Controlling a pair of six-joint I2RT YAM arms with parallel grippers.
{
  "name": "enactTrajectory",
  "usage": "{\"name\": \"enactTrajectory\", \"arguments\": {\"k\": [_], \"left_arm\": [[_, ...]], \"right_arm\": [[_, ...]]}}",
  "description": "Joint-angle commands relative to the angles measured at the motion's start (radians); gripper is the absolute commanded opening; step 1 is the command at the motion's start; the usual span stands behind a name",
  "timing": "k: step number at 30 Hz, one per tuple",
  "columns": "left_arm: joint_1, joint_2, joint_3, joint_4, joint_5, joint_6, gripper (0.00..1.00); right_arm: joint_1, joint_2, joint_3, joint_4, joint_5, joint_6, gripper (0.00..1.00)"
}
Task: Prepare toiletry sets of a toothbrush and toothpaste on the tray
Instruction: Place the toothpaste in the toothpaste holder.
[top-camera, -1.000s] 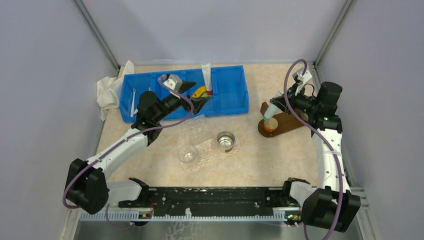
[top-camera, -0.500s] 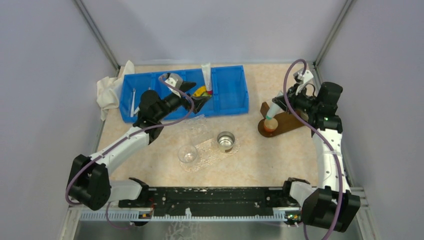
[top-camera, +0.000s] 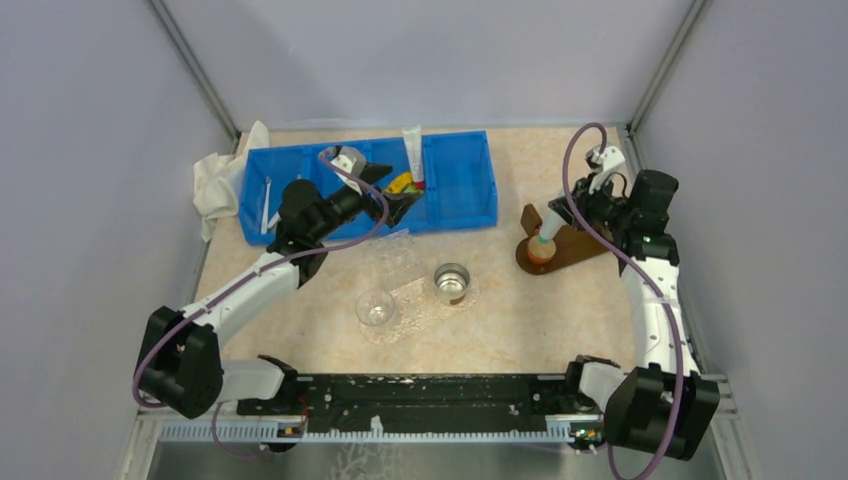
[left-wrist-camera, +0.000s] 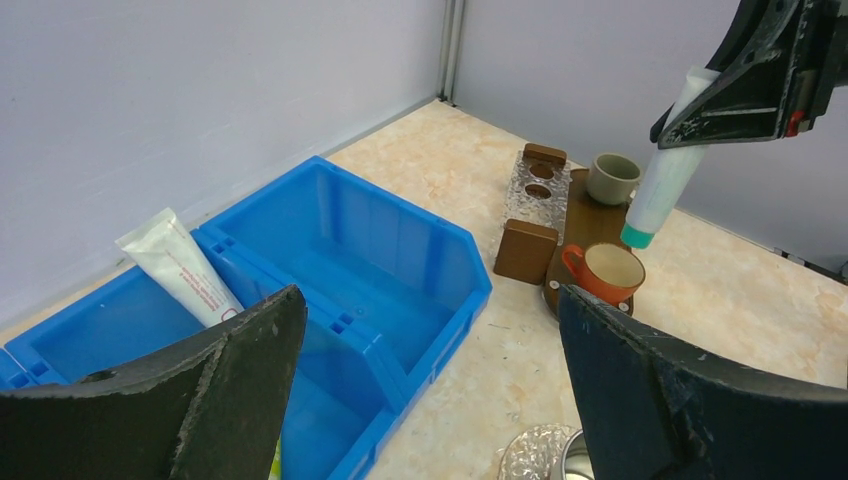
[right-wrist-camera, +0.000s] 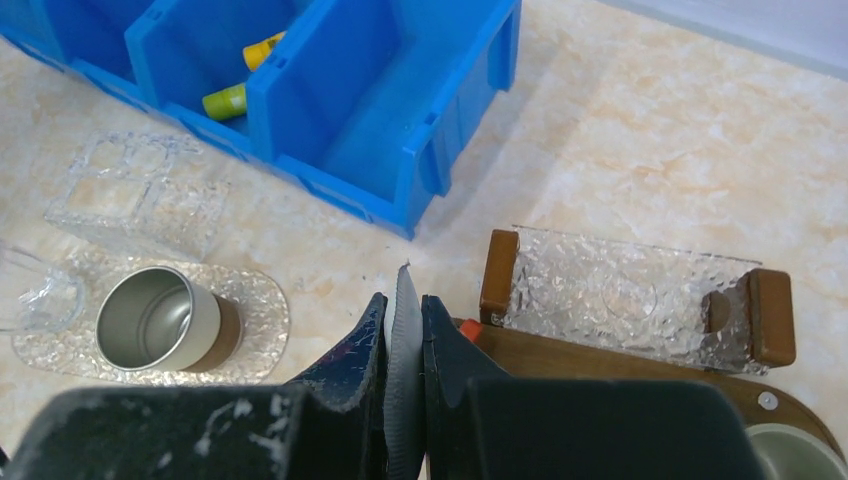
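- Holding step: the right gripper (left-wrist-camera: 702, 100) has its fingers pressed on the flat crimped end of a white toothpaste tube (left-wrist-camera: 662, 170), which hangs teal cap downward.
- Tube location: just above the mouth of the orange cup (left-wrist-camera: 605, 272) at the near end of the brown tray (top-camera: 578, 243). The cap appears to be clear of the rim, not yet inside.
- Right wrist view: only the tube's thin edge shows between the two black pads. The textured clear holder (right-wrist-camera: 630, 295) sits on the tray beyond.
- Left gripper (left-wrist-camera: 428, 298): fingers spread wide and holding nothing. It hovers over the blue bin (left-wrist-camera: 400, 250) near its middle compartment.
- Stock in the bin: a second white tube (left-wrist-camera: 180, 262) leans against a divider, and yellow-and-green tubes (right-wrist-camera: 238, 78) lie in the middle compartment. A toothbrush (top-camera: 268, 203) lies in the far-left compartment.
- Step judged: delivery of toothpaste to the tray is nearly complete. No toothbrush can be seen on the tray.
- Next move, right arm: lower the tube straight into the cup, then part the fingers. Tilting could catch the cap on the rim or tip the cup.
- Next move, left arm: probably a pick from the bin, and a toothbrush would complete the set.
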Motion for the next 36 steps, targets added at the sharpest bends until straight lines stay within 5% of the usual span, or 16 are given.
{"name": "enactTrajectory", "arguments": {"k": [1, 6, 16, 36], "left_arm": [[0.004, 0.009, 0.007, 0.033, 0.018, -0.01, 0.99], [0.007, 0.01, 0.008, 0.032, 0.019, -0.01, 0.99], [0.006, 0.011, 0.011, 0.021, 0.019, 0.002, 0.99], [0.011, 0.009, 0.013, 0.003, 0.017, 0.017, 0.99]], "right_arm": [[0.0, 0.006, -0.016, 0.094, 0.028, 0.003, 0.0], [0.002, 0.002, -0.032, 0.157, 0.101, 0.05, 0.0], [0.122, 0.109, -0.058, 0.428, 0.5, 0.172, 0.0], [0.142, 0.294, 0.013, 0.557, 0.551, 0.206, 0.0]]}}
